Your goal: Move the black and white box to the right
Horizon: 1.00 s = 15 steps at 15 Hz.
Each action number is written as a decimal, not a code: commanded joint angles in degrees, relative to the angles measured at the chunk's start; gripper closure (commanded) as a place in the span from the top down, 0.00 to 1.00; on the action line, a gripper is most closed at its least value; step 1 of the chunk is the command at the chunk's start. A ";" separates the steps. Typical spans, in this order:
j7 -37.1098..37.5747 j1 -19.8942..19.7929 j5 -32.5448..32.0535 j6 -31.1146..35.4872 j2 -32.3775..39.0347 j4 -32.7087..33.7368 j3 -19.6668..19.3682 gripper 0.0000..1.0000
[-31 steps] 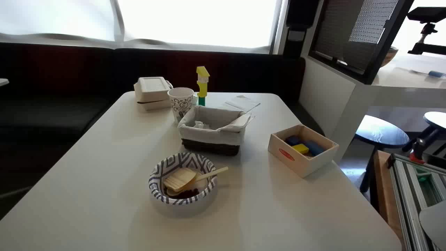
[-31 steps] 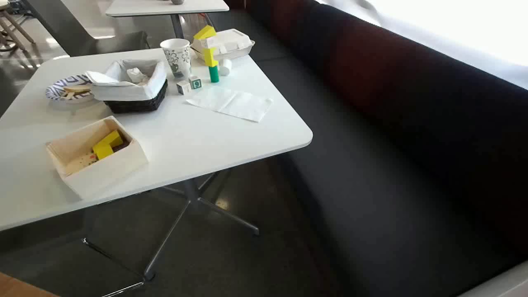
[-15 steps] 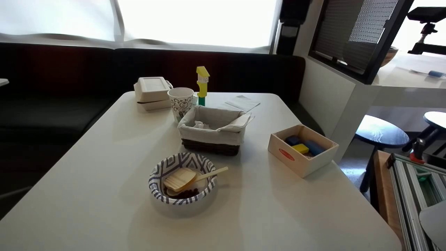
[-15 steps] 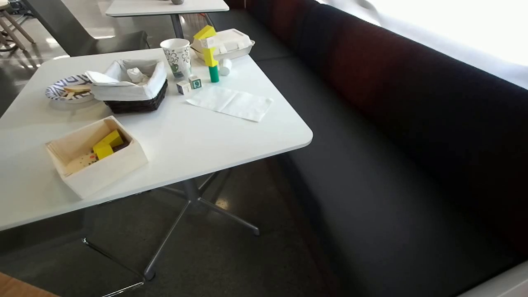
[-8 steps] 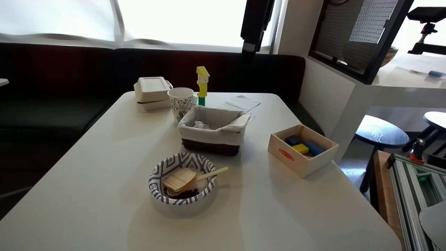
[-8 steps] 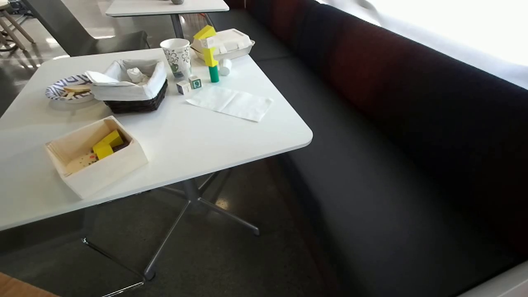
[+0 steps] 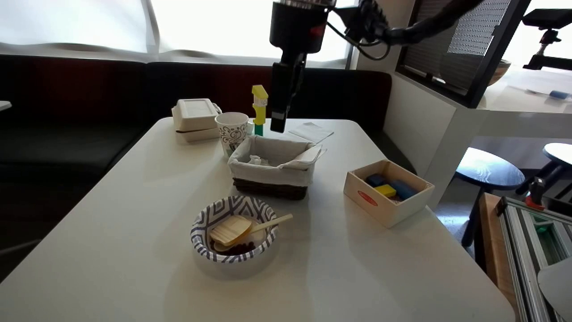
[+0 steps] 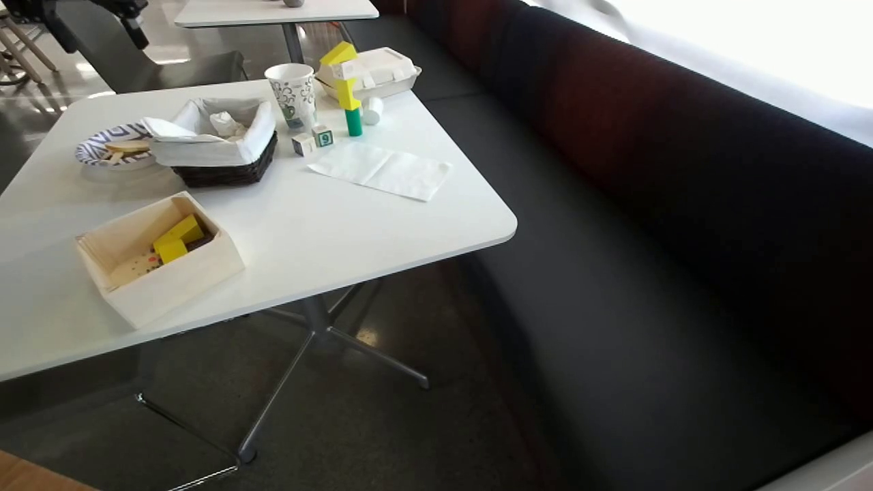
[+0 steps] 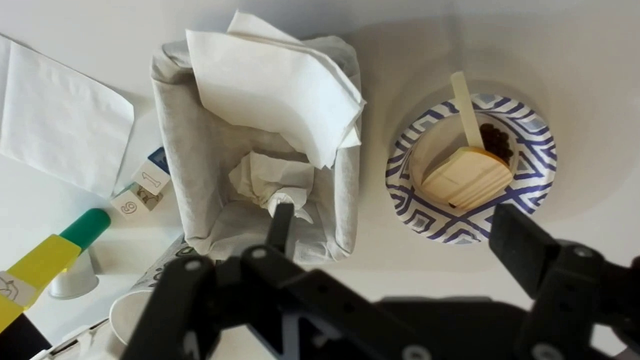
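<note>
Now, gripper (image 9: 392,217): swung lower above table (image 7: 134,223), spread wide, released.
Black and white box (image 7: 271,181): unmoved, inward of every edge.

The box (image 7: 270,188) is black with a pale grey lining (image 7: 268,173), the bowl (image 7: 243,206) geometrically patterned navy-on-white.

One lined box (image 7: 272,175), one wooden box (image 7: 380,208), one striped bowl (image 7: 243,205), one patterned cup (image 7: 232,133)
</note>
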 commanded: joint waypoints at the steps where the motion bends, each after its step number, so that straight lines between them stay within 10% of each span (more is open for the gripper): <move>1: -1.98 -0.32 1.26 2.97 7.98 5.39 0.11 1.00; 15: -1.37 -1.79 0.81 3.50 17.60 12.53 0.63 1.00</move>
